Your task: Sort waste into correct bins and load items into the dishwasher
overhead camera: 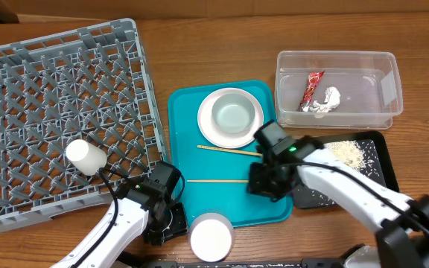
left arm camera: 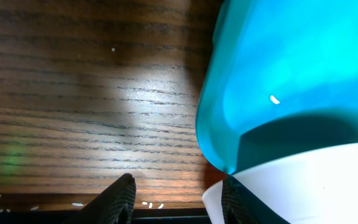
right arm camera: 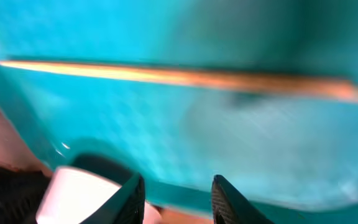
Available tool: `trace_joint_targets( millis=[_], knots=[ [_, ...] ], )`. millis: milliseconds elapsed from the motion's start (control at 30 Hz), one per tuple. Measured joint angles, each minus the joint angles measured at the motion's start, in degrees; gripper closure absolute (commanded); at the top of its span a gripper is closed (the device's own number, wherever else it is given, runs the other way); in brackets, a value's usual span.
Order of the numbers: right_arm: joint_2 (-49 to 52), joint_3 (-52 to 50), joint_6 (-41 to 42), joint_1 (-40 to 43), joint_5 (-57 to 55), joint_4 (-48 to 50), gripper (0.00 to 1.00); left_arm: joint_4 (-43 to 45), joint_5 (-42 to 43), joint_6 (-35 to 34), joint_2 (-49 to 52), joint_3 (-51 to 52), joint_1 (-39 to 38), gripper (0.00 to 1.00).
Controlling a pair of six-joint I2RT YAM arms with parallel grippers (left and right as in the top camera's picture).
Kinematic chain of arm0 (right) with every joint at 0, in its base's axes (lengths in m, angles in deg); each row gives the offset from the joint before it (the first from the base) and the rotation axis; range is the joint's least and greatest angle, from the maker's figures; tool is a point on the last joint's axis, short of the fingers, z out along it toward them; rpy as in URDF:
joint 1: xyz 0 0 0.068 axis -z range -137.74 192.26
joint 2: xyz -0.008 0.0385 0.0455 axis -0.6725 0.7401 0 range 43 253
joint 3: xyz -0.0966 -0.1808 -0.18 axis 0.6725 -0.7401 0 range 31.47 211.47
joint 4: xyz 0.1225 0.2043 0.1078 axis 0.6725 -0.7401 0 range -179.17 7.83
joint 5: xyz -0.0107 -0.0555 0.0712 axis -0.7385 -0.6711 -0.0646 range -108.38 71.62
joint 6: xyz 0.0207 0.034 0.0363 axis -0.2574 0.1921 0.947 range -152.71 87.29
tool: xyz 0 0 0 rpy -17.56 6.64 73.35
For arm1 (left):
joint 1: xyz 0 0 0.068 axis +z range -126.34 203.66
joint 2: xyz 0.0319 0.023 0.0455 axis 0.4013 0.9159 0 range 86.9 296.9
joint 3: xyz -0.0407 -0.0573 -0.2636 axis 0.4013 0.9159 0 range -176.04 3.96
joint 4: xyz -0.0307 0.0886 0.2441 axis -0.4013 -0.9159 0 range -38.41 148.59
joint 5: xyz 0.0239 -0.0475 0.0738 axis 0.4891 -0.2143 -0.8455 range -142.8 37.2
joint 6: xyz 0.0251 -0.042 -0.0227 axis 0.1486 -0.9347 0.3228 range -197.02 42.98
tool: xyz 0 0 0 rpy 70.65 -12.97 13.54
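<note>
- the right jaws hover low over the lower right part of the teal tray (overhead camera: pixel 185 134), apart and empty.
- the lower chopstick (overhead camera: pixel 218 181) lies flat just to their left. the right wrist view shows a stick crossing the tray just ahead of the open jaws, so we judge it is the next pick.
- the upper chopstick (overhead camera: pixel 229 150) lies just below the white plate (overhead camera: pixel 208 130). the plate carries the grey-green bowl (overhead camera: pixel 233 115), and both sit on the teal tray, not yet in the rack.
- the left jaws are at the bottom centre of the overhead frame, apart, with only bare counter (left arm camera: pixel 73 93) between them. the pale bowl (overhead camera: pixel 211 237) stands mouth down just to their right, close enough that we read them as waiting beside it.
- the small white cup (overhead camera: pixel 86 157) lies inside the grey dish rack (overhead camera: pixel 51 97) at the left, so it is already loaded.
- the red wrapper (overhead camera: pixel 311 89) and the tissue (overhead camera: pixel 326 100) rest in the clear tub (overhead camera: pixel 389 97) at the upper right.
- the rice (overhead camera: pixel 346 152) is heaped in the black tray (overhead camera: pixel 382 149), though a few grains show on the counter and the teal tray in the left wrist view.
- a thin stick lying flat will likely slip, so the jaws should straddle it crosswise.
</note>
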Motion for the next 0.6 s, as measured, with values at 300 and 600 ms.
trace_joint_targets(
  millis=[300,600],
  knots=[
    [-0.8,-1.6,0.9,-3.8,-0.9,-8.6,0.63,0.2,0.0,0.1,0.0,0.0,0.0,0.51],
    [-0.8,-7.3,6.4,-14.6,1.3,-0.8,0.62,0.2,0.0,0.1,0.0,0.0,0.0,0.5]
  ],
)
